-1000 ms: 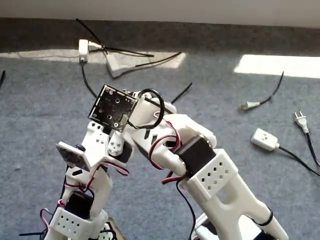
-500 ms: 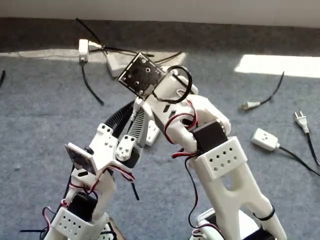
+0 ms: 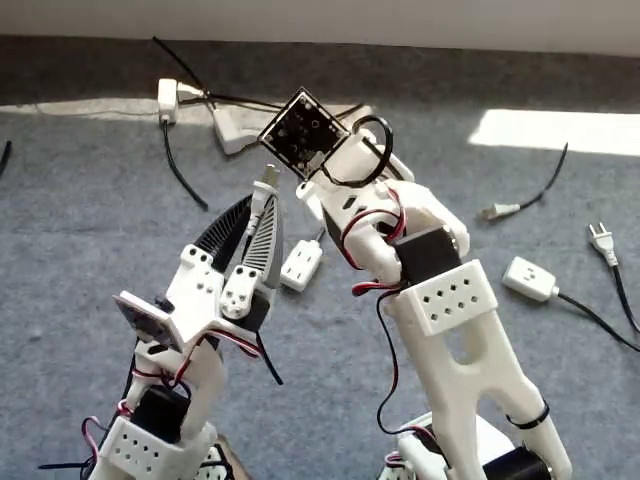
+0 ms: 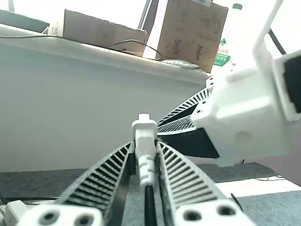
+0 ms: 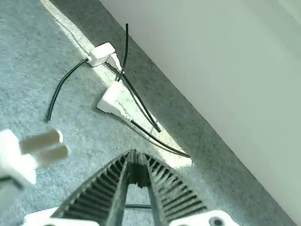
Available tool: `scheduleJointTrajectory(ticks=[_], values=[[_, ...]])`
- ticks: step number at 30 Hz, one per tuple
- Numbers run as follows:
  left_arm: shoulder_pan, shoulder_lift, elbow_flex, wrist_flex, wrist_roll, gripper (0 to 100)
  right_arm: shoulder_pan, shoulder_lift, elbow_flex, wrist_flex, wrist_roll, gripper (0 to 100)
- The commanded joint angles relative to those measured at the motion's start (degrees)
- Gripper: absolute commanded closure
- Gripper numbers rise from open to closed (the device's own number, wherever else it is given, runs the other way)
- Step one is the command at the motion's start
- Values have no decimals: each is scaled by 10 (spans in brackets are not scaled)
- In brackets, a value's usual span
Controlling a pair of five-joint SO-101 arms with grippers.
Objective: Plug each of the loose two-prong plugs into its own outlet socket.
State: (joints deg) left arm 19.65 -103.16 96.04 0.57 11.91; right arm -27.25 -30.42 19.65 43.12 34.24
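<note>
While my left gripper [image 3: 262, 200] pinches the two-prong plug [image 4: 144, 141], held up above the outlet socket [image 3: 301, 265], my right gripper [image 5: 137, 160] hangs nearer the wall, its jaws pressed together.

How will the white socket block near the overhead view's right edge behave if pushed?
The socket block looks small and light, lying loose, so it would probably slide or twist. Its thin black cord looks floppy and likely won't anchor it.
</note>
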Motion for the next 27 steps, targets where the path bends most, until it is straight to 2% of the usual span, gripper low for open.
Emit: scheduleJointTrajectory(ticks=[1, 5, 12, 17, 22, 27], values=[[-2, -7, -10, -4, 4, 994, 7, 11, -7, -5, 6, 992], [-1, -7, -5, -4, 4, 994, 12, -12, -7, -5, 3, 992], [8, -6, 7, 18, 4, 994, 31, -140, -2, -4, -9, 992], [48, -6, 4, 19, 0, 994, -11, -192, 0, -2, -62, 992], [51, -6, 2, 18, 2, 994, -59, -167, 33, -11, -34, 992], [48, -7, -12, 19, 3, 994, -58, -92, 35, -26, -27, 992]])
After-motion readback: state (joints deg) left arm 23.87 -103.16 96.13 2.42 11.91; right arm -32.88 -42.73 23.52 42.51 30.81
